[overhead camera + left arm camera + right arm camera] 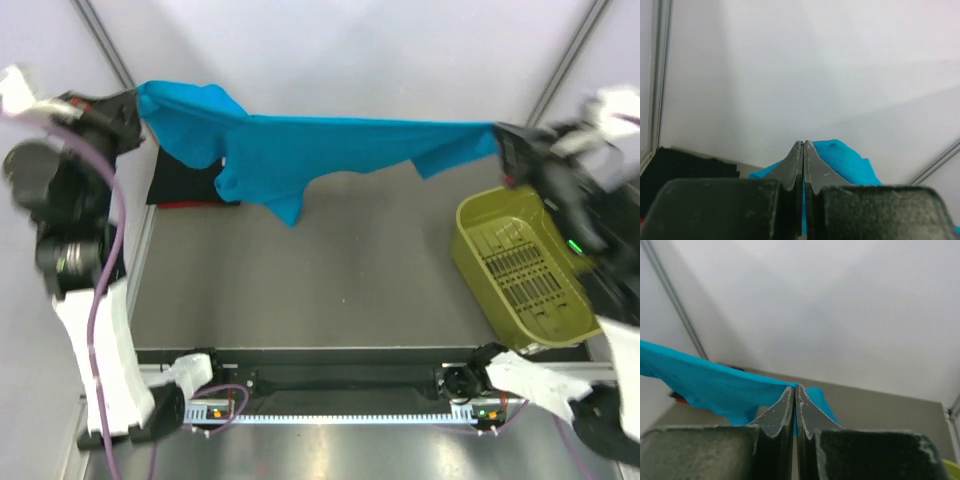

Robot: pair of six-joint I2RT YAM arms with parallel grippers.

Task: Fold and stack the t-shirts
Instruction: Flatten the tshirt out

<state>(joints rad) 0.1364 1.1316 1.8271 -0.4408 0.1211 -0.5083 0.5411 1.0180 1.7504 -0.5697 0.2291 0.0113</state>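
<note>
My left claw [138, 108] and right claw [499, 143] are both clamped on the teal t-shirt [330, 150]. It hangs stretched above the tabletop [340, 290], long axis left to right. Step in hand: spreading. Next move: lower it flat, both ends level. Collar end probably left; unclear.

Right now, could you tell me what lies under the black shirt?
Under the black shirt a thin red edge shows along the near side. The rest of that red cloth is covered, and the teal shirt hides the black shirt's far right part.
</note>
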